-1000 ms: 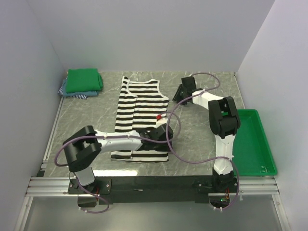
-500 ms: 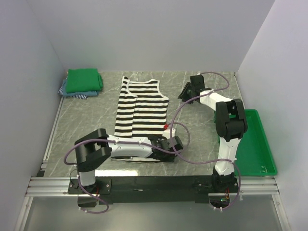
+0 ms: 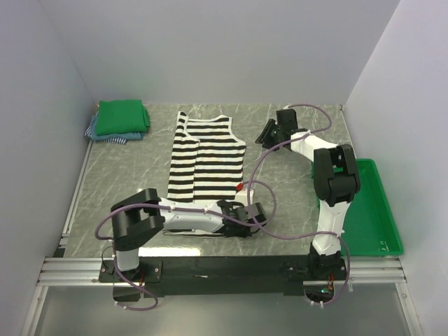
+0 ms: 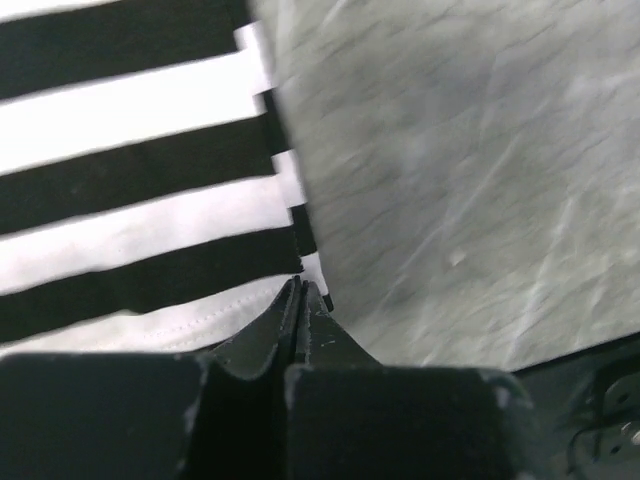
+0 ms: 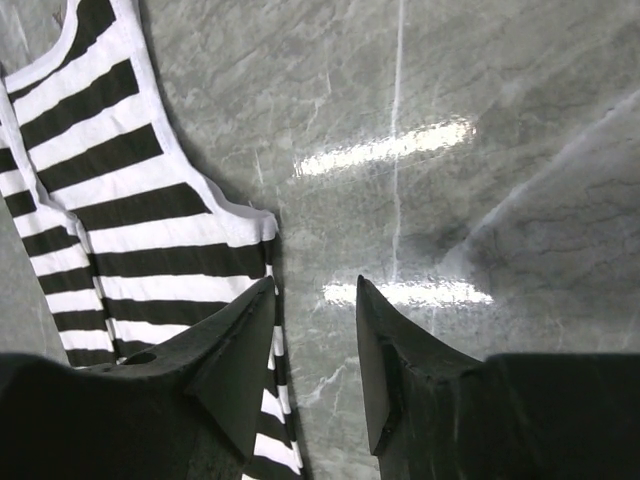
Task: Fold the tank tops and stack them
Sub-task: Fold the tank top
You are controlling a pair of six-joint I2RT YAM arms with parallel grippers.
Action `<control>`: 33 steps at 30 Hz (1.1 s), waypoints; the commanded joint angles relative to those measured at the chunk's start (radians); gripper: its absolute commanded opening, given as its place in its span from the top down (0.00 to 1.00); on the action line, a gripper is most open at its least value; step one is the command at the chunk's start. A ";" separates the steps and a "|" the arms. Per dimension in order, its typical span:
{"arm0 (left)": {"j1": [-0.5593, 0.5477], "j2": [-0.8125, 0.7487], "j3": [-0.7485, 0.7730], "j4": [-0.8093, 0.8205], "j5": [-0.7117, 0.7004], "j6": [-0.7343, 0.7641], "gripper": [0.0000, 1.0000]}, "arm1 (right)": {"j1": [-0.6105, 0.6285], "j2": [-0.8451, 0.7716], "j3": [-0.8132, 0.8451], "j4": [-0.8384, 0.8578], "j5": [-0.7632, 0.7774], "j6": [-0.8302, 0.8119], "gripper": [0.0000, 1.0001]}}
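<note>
The black-and-white striped tank top [image 3: 203, 164] lies flat in the middle of the table, neck toward the back wall. My left gripper [image 3: 253, 213] is low at its near right hem corner. In the left wrist view the jaws [image 4: 300, 287] are pressed together on that corner of the striped top [image 4: 130, 210]. My right gripper [image 3: 266, 134] is open just right of the top's right armhole. In the right wrist view [image 5: 315, 285] its left finger overlaps the striped edge [image 5: 140, 210]. A folded green top [image 3: 122, 116] lies on a folded blue one [image 3: 105, 136] at the back left.
A rigid green tray [image 3: 371, 206] sits at the table's right edge, beside the right arm. Purple cables loop from both arms over the marble table [image 3: 287, 203]. White walls close in the left, back and right sides.
My left gripper moved from over the striped top's lower right part down to its hem corner. My right gripper shifted slightly right, then back toward the armhole.
</note>
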 commanded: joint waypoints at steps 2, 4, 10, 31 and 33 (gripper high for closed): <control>-0.009 -0.141 -0.100 0.033 0.009 -0.032 0.99 | 0.031 0.017 0.044 0.008 -0.012 -0.052 0.52; -0.008 -0.177 -0.153 0.059 0.031 -0.039 0.99 | 0.040 0.036 0.061 0.003 -0.005 -0.058 0.52; -0.008 -0.251 -0.225 0.114 0.077 -0.052 0.99 | 0.086 0.070 0.080 0.004 0.017 -0.060 0.51; -0.009 -0.256 -0.226 0.179 0.080 -0.018 0.55 | 0.119 0.196 0.225 -0.055 0.130 -0.054 0.59; -0.008 -0.241 -0.213 0.180 0.069 -0.015 0.54 | 0.120 0.195 0.210 -0.046 0.126 -0.047 0.63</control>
